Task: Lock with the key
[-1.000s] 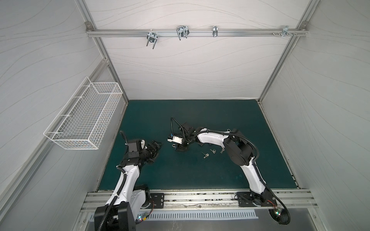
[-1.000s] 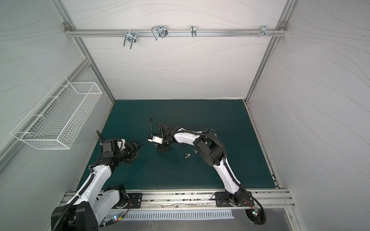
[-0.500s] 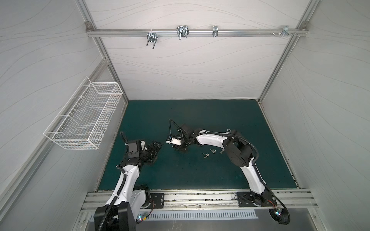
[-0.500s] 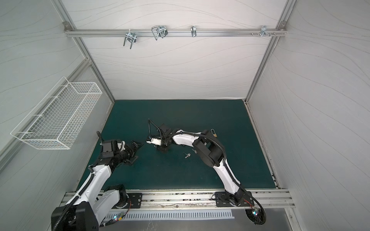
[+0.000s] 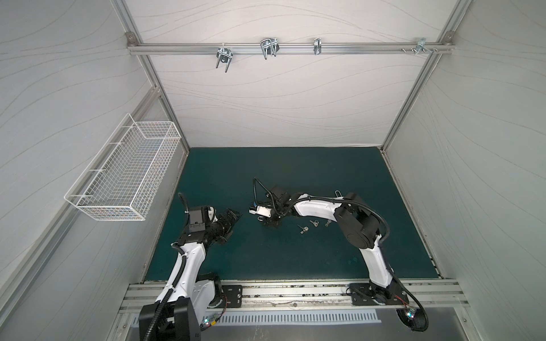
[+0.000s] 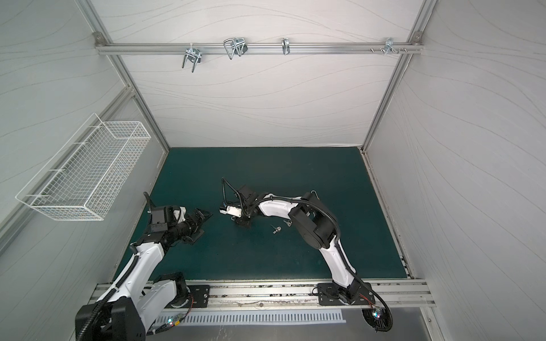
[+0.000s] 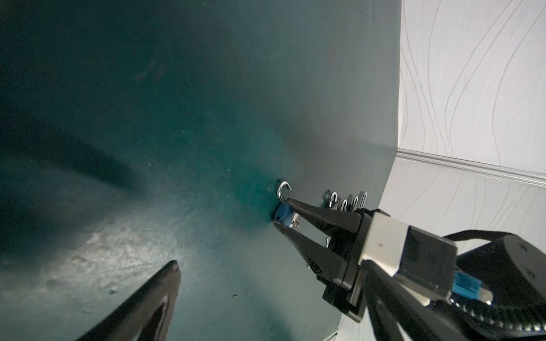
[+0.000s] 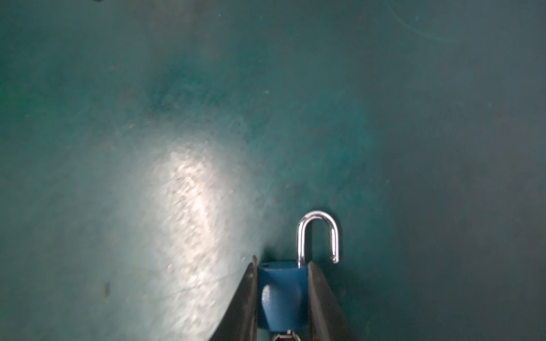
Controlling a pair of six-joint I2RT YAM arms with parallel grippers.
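Mat: a dark green mat (image 5: 295, 171) covered the floor of the white-walled cell, and all the work sat near its middle.
Wire basket: a white wire basket (image 5: 124, 177) hung on the side wall, well apart from both arms.
Left pincer: the left pincer (image 5: 234, 221) hovered over the mat with its jaws spread wide and nothing between them. It pointed toward the lock but was apart from it.
Right pincer: the right pincer (image 8: 282, 262) was clamped on the body of the blue padlock, one finger on each side. It was down at the mat, but contact with the mat could not be told.
Blue padlock: the blue padlock (image 8: 282, 292) sat between those fingers near the mat's middle, its shackle end pointing away from the wrist.
Shackle: the chrome shackle (image 8: 317, 227) stood raised and open. One leg entered the body and the free leg hung outside it, just beside one finger.
Key: a small silver key (image 7: 296, 222) appeared to stick out of the padlock's base, though it was tiny and partly hidden.
Spare keys: three loose keys (image 5: 304, 228) lay on the mat near the right forearm.
Done: the padlock seemed securely gripped, with a key likely seated.
Left: the free leg probably had to be pressed home and the key turned; nothing was locked yet.
Change: compared with a second earlier, the right pincer's jaws had narrowed onto the padlock and its wrist had shifted slightly. The left arm kept nearly the same pose, its jaws a little wider.
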